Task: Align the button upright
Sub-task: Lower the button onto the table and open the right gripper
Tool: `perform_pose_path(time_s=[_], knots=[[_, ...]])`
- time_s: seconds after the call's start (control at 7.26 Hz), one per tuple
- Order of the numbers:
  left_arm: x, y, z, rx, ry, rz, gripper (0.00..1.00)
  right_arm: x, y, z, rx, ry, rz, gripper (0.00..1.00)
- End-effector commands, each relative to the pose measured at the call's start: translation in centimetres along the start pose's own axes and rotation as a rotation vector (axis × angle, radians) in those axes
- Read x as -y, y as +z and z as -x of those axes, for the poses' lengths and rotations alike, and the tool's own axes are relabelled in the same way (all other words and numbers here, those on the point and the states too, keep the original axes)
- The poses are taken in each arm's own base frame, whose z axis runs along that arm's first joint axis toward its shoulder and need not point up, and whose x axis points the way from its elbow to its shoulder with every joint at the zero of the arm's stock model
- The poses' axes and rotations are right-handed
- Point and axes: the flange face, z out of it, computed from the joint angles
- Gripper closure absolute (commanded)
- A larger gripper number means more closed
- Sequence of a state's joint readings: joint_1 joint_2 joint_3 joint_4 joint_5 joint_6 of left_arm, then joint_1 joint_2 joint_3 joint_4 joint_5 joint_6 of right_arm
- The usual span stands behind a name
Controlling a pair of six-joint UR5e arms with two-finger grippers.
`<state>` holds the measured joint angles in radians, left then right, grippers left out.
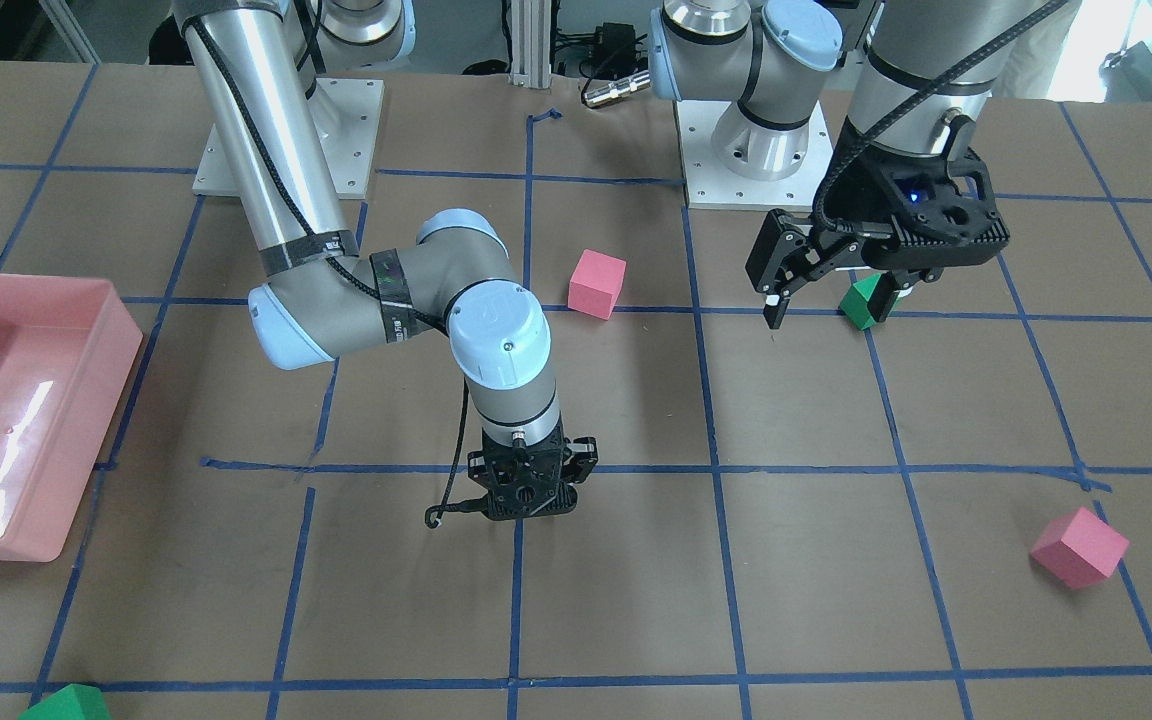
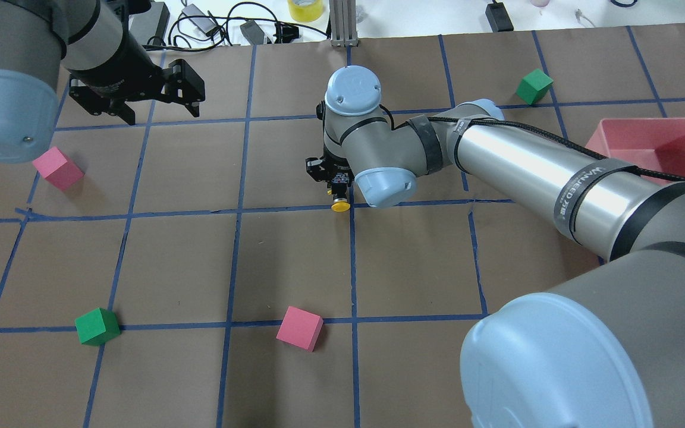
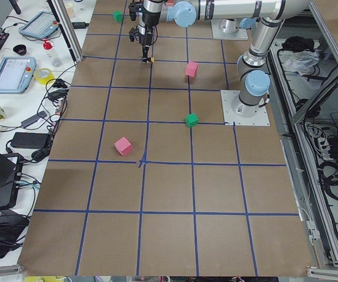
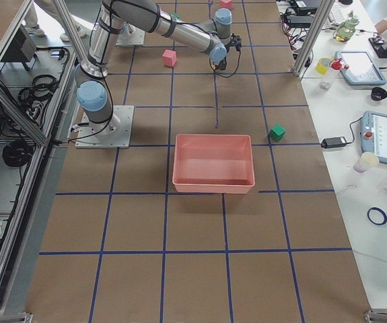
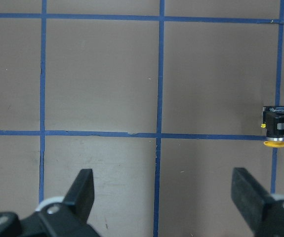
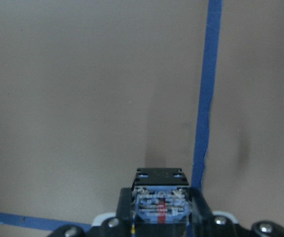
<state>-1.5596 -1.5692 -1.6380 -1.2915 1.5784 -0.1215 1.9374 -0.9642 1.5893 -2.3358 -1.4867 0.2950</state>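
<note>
Button [image 2: 340,206] first. In the overhead view only its yellow cap shows. It pokes out under the right gripper [image 2: 332,179], which is clamped on it. The cap hangs by a crossing of blue tape lines [image 2: 295,209]. I cannot tell if it touches the table [image 2: 414,261]. The big right arm [image 2: 527,169] hides part of the pink tray [image 2: 628,128]. The left gripper [image 2: 161,113] hangs far off, spread wide and holding nothing. Bare table lies all around the button. The nearest block is a pink cube [image 2: 299,328], well apart.

In the front view the right gripper hides the button. The left gripper covers part of a green cube [image 1: 858,305]. The tray is cut off at the side.

In the left side view the button is a tiny yellow dot under the far arm. In the right side view it is too small to see.

In the left wrist view the button is small, near the right edge. The left gripper's own fingers [image 5: 85,190] stand wide apart.

In the right wrist view only the button's back end shows, squeezed tight. The cap is hidden.
</note>
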Motion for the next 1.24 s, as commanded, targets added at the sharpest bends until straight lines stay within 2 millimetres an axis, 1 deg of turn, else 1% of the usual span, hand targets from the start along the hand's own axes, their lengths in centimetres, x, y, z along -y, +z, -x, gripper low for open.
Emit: perform_pose_path(time_s=[0.0,0.14,0.28,0.41,0.55,0.69,0.83,0.96,1.1], knots=[[-0.5,-0.1,-0.2,-0.014,-0.045,0.003,0.00,-0.1,0.1,-0.1,-0.010,-0.003,0.002,1.00],[-1.0,0.2,-0.3,-0.014,-0.048,0.012,0.00,-0.1,0.0,-0.1,-0.010,-0.005,0.002,0.96],[-1.8,0.7,-1.1,-0.074,-0.045,0.035,0.00,-0.3,0.2,-0.2,-0.012,-0.003,0.008,0.75],[-2.0,1.0,-1.4,-0.099,-0.045,0.045,0.00,-1.0,0.9,-0.4,-0.009,-0.007,0.026,0.31],[-1.9,1.1,-1.3,-0.096,-0.044,0.046,0.00,-1.0,-0.8,-0.3,-0.001,-0.009,0.008,0.12],[-1.9,1.2,-1.3,-0.091,-0.042,0.047,0.00,-0.6,-4.1,0.1,0.014,-0.016,-0.035,0.00],[-1.9,1.3,-1.3,-0.088,-0.039,0.048,0.00,-0.6,-6.7,-0.1,-0.002,-0.049,-0.040,0.00],[-2.0,1.5,-1.3,-0.093,-0.035,0.055,0.00,-0.2,-8.6,-1.5,-0.013,-0.056,-0.042,0.00],[-2.4,2.4,-1.5,-0.092,-0.033,0.072,0.00,0.5,-11.4,-4.0,-0.047,-0.040,-0.016,0.00]])
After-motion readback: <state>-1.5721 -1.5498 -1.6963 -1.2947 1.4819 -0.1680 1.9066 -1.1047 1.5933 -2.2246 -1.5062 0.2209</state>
